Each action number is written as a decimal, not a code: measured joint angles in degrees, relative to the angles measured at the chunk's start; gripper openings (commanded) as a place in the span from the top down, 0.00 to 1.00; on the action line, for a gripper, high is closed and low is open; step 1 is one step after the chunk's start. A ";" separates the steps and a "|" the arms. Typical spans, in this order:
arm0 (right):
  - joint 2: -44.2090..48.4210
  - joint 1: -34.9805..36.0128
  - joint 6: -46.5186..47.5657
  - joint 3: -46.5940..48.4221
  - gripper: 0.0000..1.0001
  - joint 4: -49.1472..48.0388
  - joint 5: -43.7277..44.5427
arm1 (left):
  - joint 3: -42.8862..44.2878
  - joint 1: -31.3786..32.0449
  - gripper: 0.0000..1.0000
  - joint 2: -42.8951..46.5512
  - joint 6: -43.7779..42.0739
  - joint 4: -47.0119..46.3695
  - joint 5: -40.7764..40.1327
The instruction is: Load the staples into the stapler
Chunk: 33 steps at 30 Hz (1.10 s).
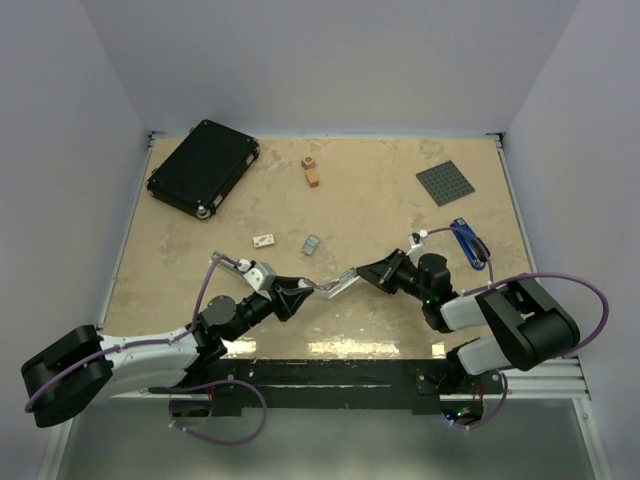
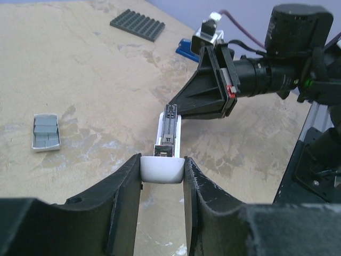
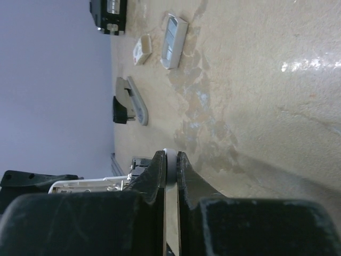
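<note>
From above, hold the stapler (image 1: 335,286) sloped, left-gripper end higher, at table centre, with left gripper (image 1: 303,293) and right gripper (image 1: 366,275) each clamped on one end and staples (image 1: 312,243) at its 11 o'clock; via left wrist, steady the white end, channel facing up; via right wrist, pinch the thin edge without twisting.

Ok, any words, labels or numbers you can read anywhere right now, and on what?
Nothing can be read in any view.
Reddish print on the small white card: too small to read.
Pale mark on the stapler, on its black inner part: too blurred to read.
</note>
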<state>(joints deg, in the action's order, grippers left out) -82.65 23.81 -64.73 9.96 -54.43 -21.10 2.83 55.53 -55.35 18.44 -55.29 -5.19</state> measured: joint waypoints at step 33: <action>19.56 -1.81 14.84 6.16 0.38 17.92 0.92 | 1.36 -0.33 1.00 6.34 -7.02 1.11 -2.56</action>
<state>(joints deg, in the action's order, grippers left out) -63.09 22.00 -49.89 16.12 -36.51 -20.18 4.19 55.20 -49.01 11.42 -54.17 -7.75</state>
